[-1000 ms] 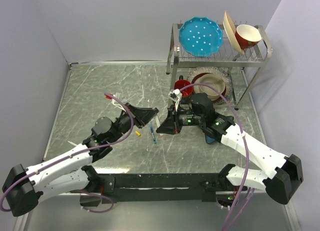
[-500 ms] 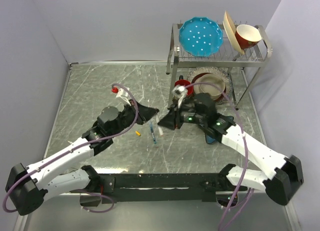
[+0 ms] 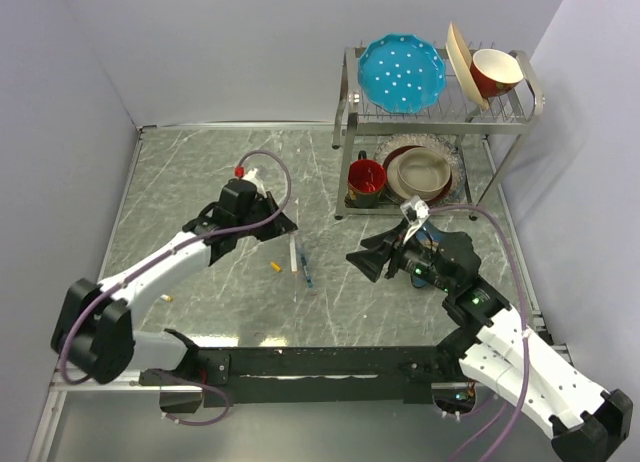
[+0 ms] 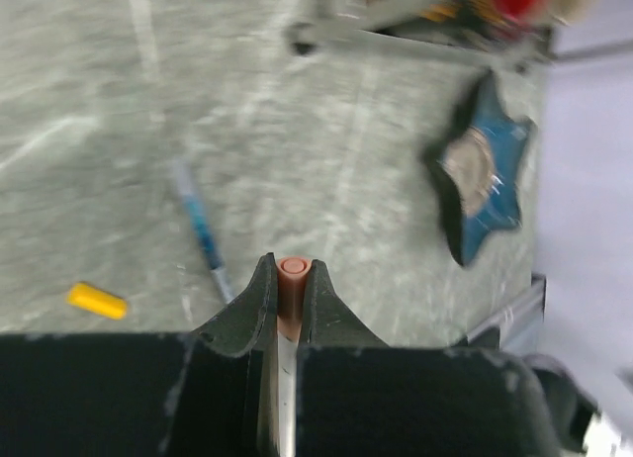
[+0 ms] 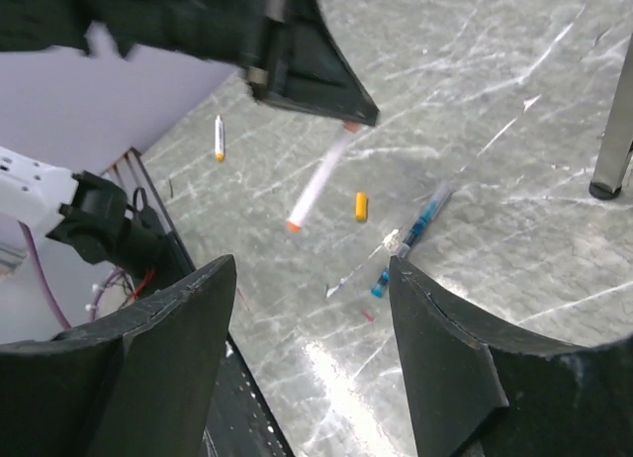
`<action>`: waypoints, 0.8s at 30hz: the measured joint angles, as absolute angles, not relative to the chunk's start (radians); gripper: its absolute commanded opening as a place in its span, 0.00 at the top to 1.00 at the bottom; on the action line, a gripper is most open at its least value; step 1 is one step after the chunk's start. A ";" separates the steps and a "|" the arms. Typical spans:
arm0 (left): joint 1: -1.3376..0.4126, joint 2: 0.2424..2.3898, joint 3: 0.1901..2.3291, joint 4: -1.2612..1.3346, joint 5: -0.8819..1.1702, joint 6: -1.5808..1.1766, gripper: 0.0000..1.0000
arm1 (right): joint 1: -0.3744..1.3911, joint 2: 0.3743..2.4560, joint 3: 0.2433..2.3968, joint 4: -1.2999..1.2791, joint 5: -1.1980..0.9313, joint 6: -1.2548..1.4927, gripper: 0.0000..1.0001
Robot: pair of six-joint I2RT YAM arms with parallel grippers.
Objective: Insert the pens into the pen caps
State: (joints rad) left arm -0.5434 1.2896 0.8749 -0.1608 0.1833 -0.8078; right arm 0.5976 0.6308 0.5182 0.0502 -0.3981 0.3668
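My left gripper point(image 3: 287, 229) is shut on a salmon-pink pen cap point(image 4: 292, 277) with a white pen point(image 3: 293, 254) seated in it. The barrel slants down from the jaws over the table point(image 5: 318, 180). A yellow-orange cap point(image 3: 275, 267) lies loose beside a dark blue-teal pen point(image 3: 305, 272), both just below the held pen. In the left wrist view the blue pen point(image 4: 198, 225) and yellow cap point(image 4: 97, 300) lie left of the jaws. My right gripper point(image 3: 366, 260) stands open and empty to the right of them, facing them point(image 5: 313, 264). Another small white pen point(image 5: 219, 137) lies far left.
A metal dish rack point(image 3: 350, 102) stands at the back right with a blue plate point(image 3: 402, 72) and bowls on top. A red mug point(image 3: 366, 178) and more bowls sit underneath. One rack leg point(image 5: 615, 145) is near my right gripper. The side walls bound the marbled table point(image 3: 200, 172).
The right gripper has opened and drawn back to the right, away from the middle. The left gripper has kept the capped white pen and moved down and left with it.
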 measured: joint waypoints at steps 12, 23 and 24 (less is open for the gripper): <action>-0.498 1.541 0.858 -0.141 0.157 -0.896 0.87 | 0.598 0.529 0.523 0.027 -0.361 0.382 0.28; -0.498 1.666 0.854 -0.128 0.102 -0.910 0.60 | 0.598 0.523 0.523 0.020 -0.359 0.385 0.28; -0.498 1.666 0.857 -0.130 0.098 -0.909 0.54 | 0.598 0.519 0.523 0.019 -0.359 0.384 0.28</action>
